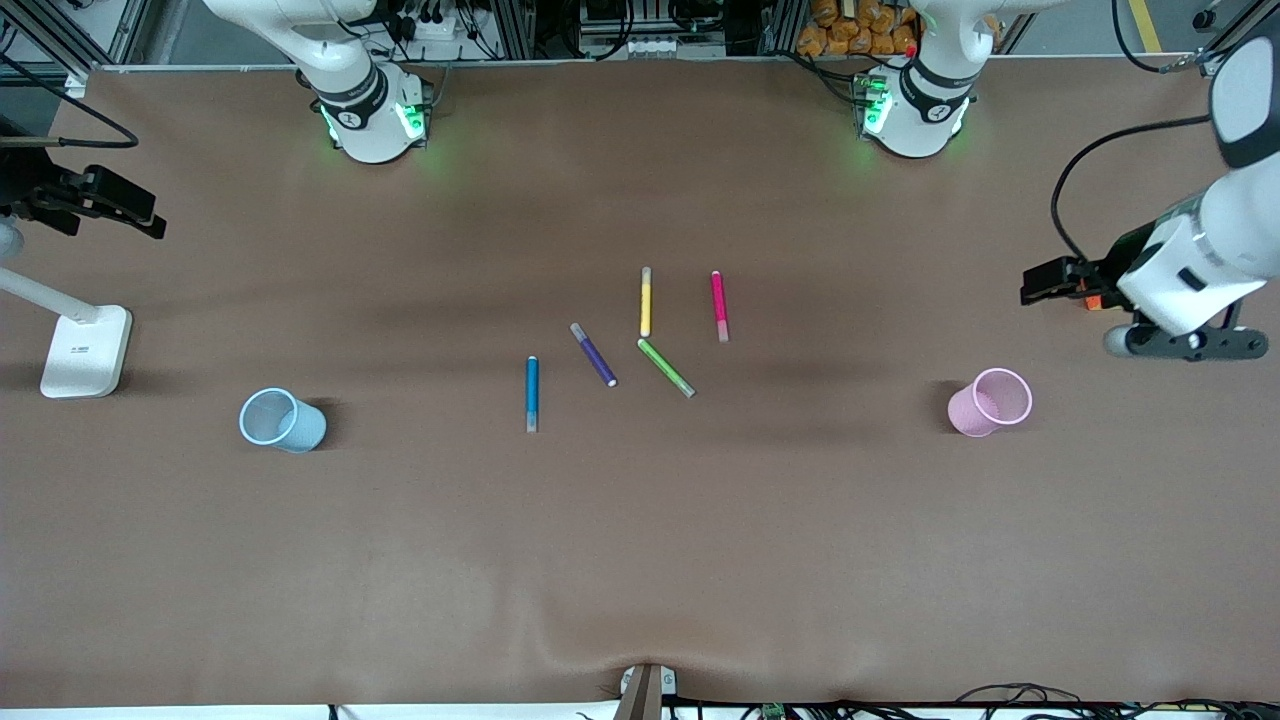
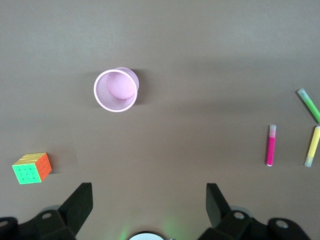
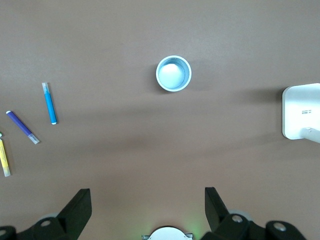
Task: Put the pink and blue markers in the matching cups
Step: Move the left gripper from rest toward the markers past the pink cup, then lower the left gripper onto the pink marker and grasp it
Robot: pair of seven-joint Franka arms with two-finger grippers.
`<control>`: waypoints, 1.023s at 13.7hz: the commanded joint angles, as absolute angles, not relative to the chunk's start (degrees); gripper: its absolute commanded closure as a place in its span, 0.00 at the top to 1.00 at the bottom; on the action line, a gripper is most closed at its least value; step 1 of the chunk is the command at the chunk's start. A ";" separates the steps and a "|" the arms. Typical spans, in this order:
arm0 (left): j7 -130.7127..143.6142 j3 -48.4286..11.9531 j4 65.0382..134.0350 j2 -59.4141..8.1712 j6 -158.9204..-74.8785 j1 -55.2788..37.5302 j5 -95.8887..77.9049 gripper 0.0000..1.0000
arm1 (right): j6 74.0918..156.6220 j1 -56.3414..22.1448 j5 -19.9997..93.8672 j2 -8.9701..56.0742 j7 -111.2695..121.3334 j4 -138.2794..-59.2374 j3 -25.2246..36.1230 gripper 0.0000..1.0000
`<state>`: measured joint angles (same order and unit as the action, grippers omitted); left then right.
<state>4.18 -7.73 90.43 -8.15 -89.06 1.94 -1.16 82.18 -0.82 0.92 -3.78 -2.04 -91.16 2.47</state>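
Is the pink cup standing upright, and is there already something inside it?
Upright and empty: the pink cup shows its round open rim and bare bottom. The pink marker lies on the table, apart from it.

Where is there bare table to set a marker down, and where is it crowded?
Bare stretches lie between the blue cup and the blue marker, and between the pink marker and the pink cup. The purple, yellow and green markers crowd the middle.
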 commanded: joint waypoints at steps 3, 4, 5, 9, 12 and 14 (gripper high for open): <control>13.44 -7.91 89.21 -12.30 -89.03 -2.54 -1.49 1.00 | 81.47 -0.44 1.05 -3.51 -2.29 -90.35 2.20 1.00; 13.88 -7.91 89.12 -13.61 -90.16 -3.42 -1.49 1.00 | 81.47 -0.44 1.05 -3.43 -2.29 -90.44 2.20 1.00; 13.97 -7.91 89.12 -14.32 -91.13 -4.30 -1.67 1.00 | 81.47 -0.44 1.05 -3.51 -2.29 -90.44 2.11 1.00; 14.85 -8.26 88.95 -17.92 -95.26 -7.02 -2.29 1.00 | 81.47 -0.44 1.05 -3.43 -2.29 -90.44 2.20 1.00; 22.92 -8.26 88.77 -21.43 -97.29 -11.59 -2.37 1.00 | 81.47 -0.44 1.05 -3.43 -2.29 -90.44 2.20 1.00; 24.43 -8.26 88.77 -23.46 -99.04 -13.53 -3.94 1.00 | 81.47 -0.44 1.05 -3.43 -2.29 -90.44 2.20 1.00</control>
<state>22.59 -8.51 90.13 -21.07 -97.84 -12.01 -2.06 82.11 -0.82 0.92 -3.78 -2.04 -91.17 2.47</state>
